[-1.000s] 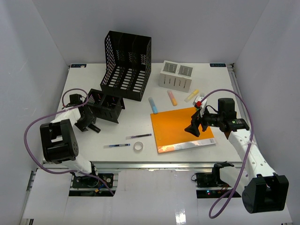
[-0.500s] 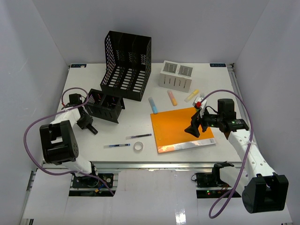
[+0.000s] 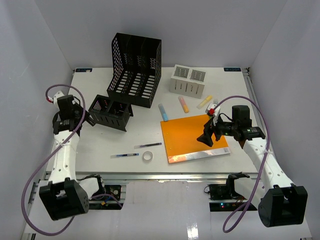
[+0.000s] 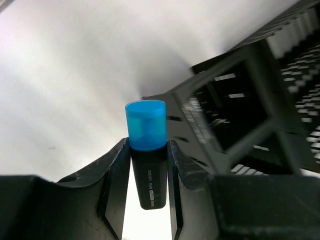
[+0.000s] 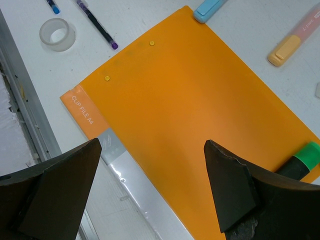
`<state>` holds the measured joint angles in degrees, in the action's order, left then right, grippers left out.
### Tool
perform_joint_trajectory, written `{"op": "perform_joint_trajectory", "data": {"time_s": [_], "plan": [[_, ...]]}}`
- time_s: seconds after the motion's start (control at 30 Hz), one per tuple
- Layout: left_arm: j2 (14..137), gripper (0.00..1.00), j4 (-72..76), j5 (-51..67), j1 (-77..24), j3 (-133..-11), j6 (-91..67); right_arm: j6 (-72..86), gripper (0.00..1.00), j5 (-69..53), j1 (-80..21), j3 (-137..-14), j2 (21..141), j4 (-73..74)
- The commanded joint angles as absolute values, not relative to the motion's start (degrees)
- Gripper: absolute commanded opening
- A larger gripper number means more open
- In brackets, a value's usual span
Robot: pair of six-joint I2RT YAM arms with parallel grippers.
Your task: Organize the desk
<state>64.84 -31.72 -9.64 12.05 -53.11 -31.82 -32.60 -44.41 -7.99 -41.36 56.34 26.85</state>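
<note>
The left pincer [image 4: 148, 151], pinching a blue-capped highlighter [image 4: 146, 131], has lifted off the worktop [image 3: 100, 145] near its left edge beside the black mesh pen organizer [image 3: 111, 112], probably to drop it in, while the right pincer [image 5: 152, 146] hangs spread.

Top ext cam: high, behind arm bases, looks down fwd over whole desk [image 3: 100, 145], far off. L wrist cam: v. close, looks along its fingers [image 4: 116, 170] at small black mesh bin [image 4: 240, 110]; bin also in top view. R wrist cam: near, faces down on orange clip file [image 5: 190, 110] + tape roll [image 5: 57, 34]; both shared w/ top view.
</note>
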Motion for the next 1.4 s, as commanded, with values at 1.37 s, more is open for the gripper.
{"op": "perform_joint_trajectory", "data": {"time_s": [1.37], "plan": [[74.4, 0.33, 14.2, -13.4, -2.0, -45.1, -10.1, -34.1, 0.90, -46.3, -7.9, -40.3, 61.5, 25.8]]}}
